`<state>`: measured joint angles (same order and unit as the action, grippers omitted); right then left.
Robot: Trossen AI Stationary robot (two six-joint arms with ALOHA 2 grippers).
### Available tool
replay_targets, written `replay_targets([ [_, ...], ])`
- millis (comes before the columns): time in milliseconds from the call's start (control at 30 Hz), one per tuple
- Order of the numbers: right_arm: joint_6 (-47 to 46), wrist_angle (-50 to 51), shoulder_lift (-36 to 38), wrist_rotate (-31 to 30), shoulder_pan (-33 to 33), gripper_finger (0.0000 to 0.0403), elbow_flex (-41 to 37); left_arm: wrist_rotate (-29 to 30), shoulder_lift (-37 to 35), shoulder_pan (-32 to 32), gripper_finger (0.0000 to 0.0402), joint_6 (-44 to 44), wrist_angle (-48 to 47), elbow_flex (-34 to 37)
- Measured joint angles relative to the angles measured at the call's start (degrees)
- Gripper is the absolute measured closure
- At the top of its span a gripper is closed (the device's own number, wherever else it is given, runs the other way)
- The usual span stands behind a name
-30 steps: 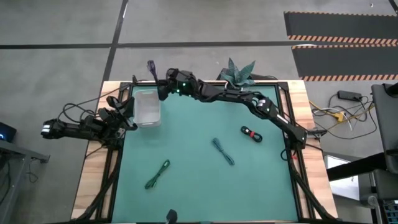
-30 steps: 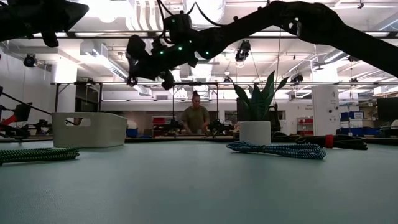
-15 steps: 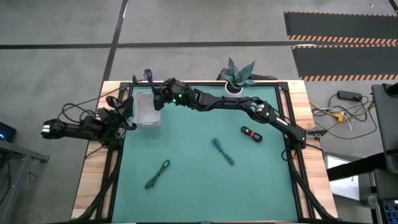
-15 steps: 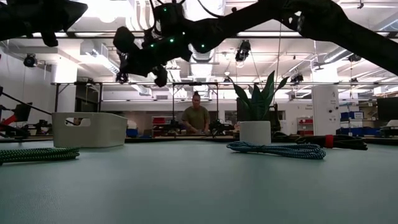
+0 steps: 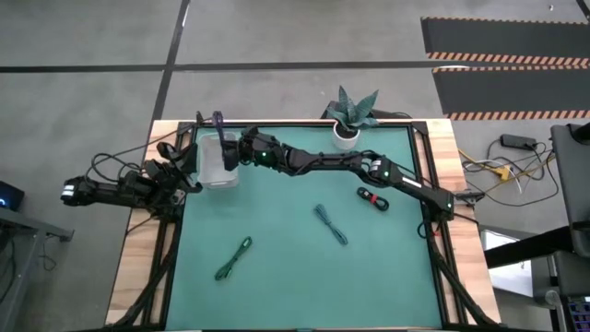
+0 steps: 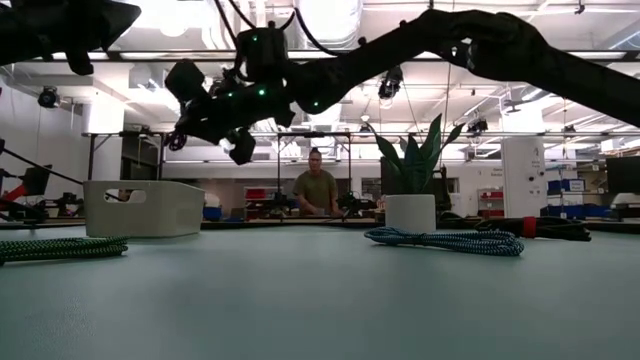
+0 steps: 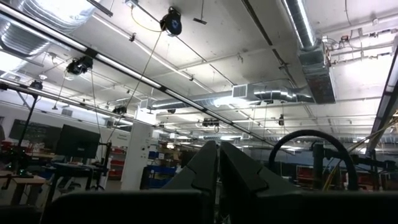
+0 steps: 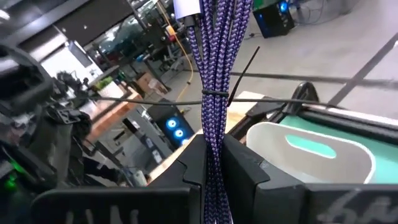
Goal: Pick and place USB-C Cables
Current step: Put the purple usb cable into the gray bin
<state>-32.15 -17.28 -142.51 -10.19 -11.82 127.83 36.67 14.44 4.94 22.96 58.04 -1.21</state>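
My right gripper (image 5: pixel 230 146) reaches across to the table's far left corner and is shut on the dark purple cable bundle (image 8: pixel 214 68). It stands above the white bin (image 5: pixel 218 160), which also shows in the right wrist view (image 8: pixel 311 149) and the low view (image 6: pixel 145 207). The green cable (image 5: pixel 233 258), the teal-blue cable (image 5: pixel 330 224) and the black and red cable (image 5: pixel 372 197) lie flat on the green mat. My left gripper (image 7: pixel 216 167) waits shut at the table's left edge, pointing up at the ceiling. My right gripper pinches the purple bundle between its two fingers (image 8: pixel 245 165), several strands together, below the thin tie (image 8: pixel 214 93). The bundle runs along the fingers and sticks out past their tips, its connector end (image 8: pixel 186 9) farthest out. It is lifted clear, over the middle of the bin's far side.
A potted plant (image 5: pixel 352 109) stands at the far edge, beyond the stretched right arm. Black robot wires lie along the table's wooden sides. The near half of the mat (image 5: pixel 304 286) holds only the green cable and one end of the teal-blue cable. A person stands far behind the table (image 6: pixel 316 190).
My right gripper has carried the purple cable toward the near edge and a little toward the table's left edge, sinking slightly, from beside the bin's far right corner to above the bin. It has stayed shut on the bundle. The other cables have kept still.
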Motion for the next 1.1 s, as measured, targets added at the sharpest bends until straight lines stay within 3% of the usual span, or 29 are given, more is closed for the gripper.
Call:
replay_targets([
  [167,6.3,-0.2,-2.1,0.1,1.2,0.0374,0.0,0.0,0.0,0.0,0.0396,0.0,0.0,0.0],
  [567,41.4,-4.0,-3.4,0.3,0.8,0.0374,1.5,-0.1,0.0,0.0,0.0396,0.0,0.0,0.0],
  [733,57.5,-1.0,-3.4,0.1,0.2,0.0374,2.3,-0.2,0.0,0.0,0.0396,0.0,0.0,0.0],
  [900,66.8,3.4,-3.4,0.1,-0.2,0.0374,2.9,-0.4,0.0,0.0,0.0396,0.0,0.1,0.0],
  [1100,92.3,6.9,-3.3,4.0,-1.0,0.0374,3.1,-9.9,0.0,0.0,0.0396,-0.3,0.5,0.0],
])
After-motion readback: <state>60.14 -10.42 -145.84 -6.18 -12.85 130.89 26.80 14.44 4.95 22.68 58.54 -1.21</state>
